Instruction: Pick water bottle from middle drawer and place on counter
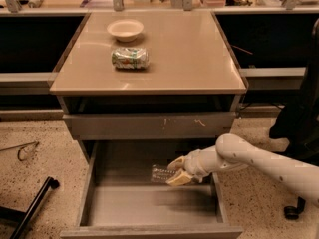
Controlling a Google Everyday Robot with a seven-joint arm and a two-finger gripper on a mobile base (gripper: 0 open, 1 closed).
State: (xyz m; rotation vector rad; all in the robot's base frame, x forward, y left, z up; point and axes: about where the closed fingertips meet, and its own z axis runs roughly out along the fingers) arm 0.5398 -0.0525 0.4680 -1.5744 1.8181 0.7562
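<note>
- Camera view, the cabinet: the counter [179,54] is a glossy tan top on a grey drawer cabinet; a pale bowl [124,30] stands near its far left part; a green-and-white soda can [130,58] lies on its side just in front of the bowl, apart from it.
- Camera view, the drawers: below the counter sits a shut grey drawer front [124,126] with pale scratch marks; under it the middle drawer [139,205] is pulled out towards the camera, its smooth grey floor and low side walls in sight.
- Camera view, the arm: a white arm [259,158] reaches in from the right, over the drawer's right wall; the gripper [176,171] is inside the middle drawer, towards its back right part.
- Camera view, the grasp: the two tan fingers [178,179] stand one above and one below the right end of the water bottle [161,173], closed in on it; the bottle lies on its side, pointing left from the gripper, above the rear of the drawer floor; whether it touches the floor I cannot tell.
- Camera view, the surroundings: the floor [30,168] is speckled; a black bar [32,205] lies on it at the lower left.
</note>
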